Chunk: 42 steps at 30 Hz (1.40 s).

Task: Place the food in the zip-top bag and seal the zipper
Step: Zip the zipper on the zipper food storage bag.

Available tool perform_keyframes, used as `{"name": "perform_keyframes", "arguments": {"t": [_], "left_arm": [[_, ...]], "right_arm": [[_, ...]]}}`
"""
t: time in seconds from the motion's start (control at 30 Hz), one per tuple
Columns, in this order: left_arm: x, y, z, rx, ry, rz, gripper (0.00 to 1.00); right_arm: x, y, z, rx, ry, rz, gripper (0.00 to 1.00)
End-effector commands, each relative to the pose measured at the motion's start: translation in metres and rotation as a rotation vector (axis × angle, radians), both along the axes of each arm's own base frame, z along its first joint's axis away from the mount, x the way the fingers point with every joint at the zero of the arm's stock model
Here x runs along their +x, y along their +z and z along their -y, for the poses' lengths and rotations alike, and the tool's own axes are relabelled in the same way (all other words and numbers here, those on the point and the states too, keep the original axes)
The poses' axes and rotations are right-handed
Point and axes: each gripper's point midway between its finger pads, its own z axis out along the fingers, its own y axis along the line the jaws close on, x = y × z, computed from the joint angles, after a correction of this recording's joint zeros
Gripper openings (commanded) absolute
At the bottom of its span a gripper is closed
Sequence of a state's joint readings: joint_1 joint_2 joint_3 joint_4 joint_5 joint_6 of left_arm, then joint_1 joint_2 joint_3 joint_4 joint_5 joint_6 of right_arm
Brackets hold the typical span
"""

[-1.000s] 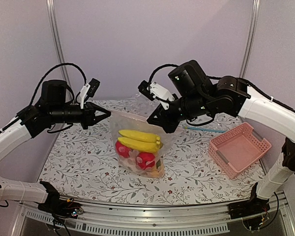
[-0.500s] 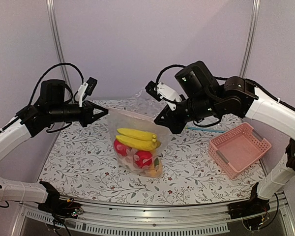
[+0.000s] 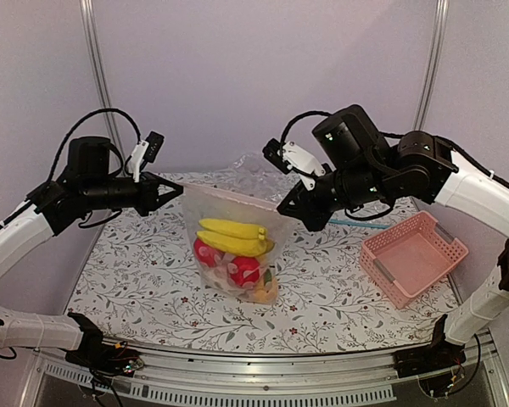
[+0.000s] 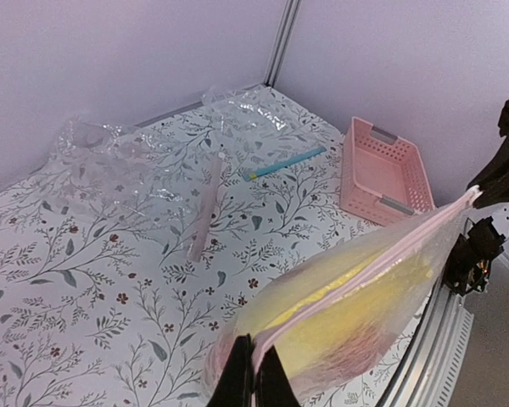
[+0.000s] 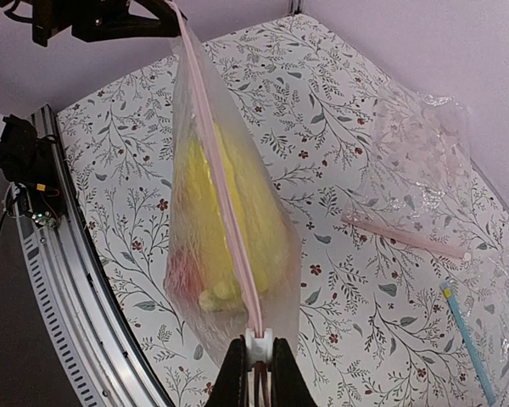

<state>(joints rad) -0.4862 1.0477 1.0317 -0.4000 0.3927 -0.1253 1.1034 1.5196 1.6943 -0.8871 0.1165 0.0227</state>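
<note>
Top external view shows you the zip-top bag (image 3: 233, 246) hanging over the middle of the desk (image 3: 136, 271), stretched between the two arms by its mouth edge. The left gripper (image 3: 180, 191) has its jaws pinched tight on one end of that edge, and the right gripper (image 3: 282, 206) is pinched on the other end. Whether the bag's bottom rests on the desk or hangs just above it, you cannot tell. Inside, yellow bananas (image 3: 233, 236) lie on top, red fruits (image 3: 244, 270) sit below them, and an orange piece (image 3: 267, 292) is at the bottom; all the food you can see is in this bag. The zipper (image 3: 233, 197) shows as a pale pink strip, and both wrist views show it drawn into one straight line, so it looks pressed together, though you cannot confirm a full seal. Expect the film to be thin, soft and slippery: it crinkles, gives no support of its own, and the load sags low and can swing. The toys look light, yet together they pull on the strip, so the stiffer zipper ends are the places to hold, never the bare film. The pink basket (image 3: 380, 273) stands near the right edge, and spare clear bags (image 3: 254, 170) lie crumpled along the far edge.
</note>
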Motion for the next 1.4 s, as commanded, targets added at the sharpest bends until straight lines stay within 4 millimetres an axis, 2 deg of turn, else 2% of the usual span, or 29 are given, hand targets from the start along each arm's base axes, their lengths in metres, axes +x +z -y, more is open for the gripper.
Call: {"name": "perform_keyframes", "arguments": {"t": [0.0, 0.87, 1.13, 1.17, 1.23, 1.27, 1.3, 1.37], "left_arm": [[0.030, 0.004, -0.040, 0.031, 0.212, 0.036, 0.00], [0.032, 0.004, -0.044, 0.029, 0.229, 0.036, 0.00], [0.026, 0.006, -0.034, 0.004, 0.159, 0.035, 0.00], [0.024, 0.007, -0.030, -0.003, 0.136, 0.034, 0.00], [0.020, 0.007, -0.024, -0.016, 0.095, 0.027, 0.00], [0.019, 0.007, -0.021, -0.022, 0.075, 0.023, 0.00], [0.017, 0.007, -0.018, -0.028, 0.054, 0.019, 0.00], [0.014, 0.007, -0.014, -0.036, 0.027, 0.012, 0.00]], "right_arm": [[-0.004, -0.017, 0.049, -0.142, -0.078, -0.038, 0.00], [-0.007, -0.014, 0.057, -0.137, -0.096, -0.042, 0.00], [-0.007, -0.015, 0.053, -0.131, -0.088, -0.046, 0.00], [-0.007, -0.014, 0.052, -0.126, -0.085, -0.045, 0.03], [-0.007, -0.011, 0.049, -0.108, -0.077, -0.043, 0.20], [-0.007, -0.010, 0.047, -0.098, -0.073, -0.044, 0.39], [-0.008, -0.006, 0.046, -0.083, -0.069, -0.041, 0.53], [-0.008, -0.002, 0.043, -0.060, -0.063, -0.034, 0.70]]}}
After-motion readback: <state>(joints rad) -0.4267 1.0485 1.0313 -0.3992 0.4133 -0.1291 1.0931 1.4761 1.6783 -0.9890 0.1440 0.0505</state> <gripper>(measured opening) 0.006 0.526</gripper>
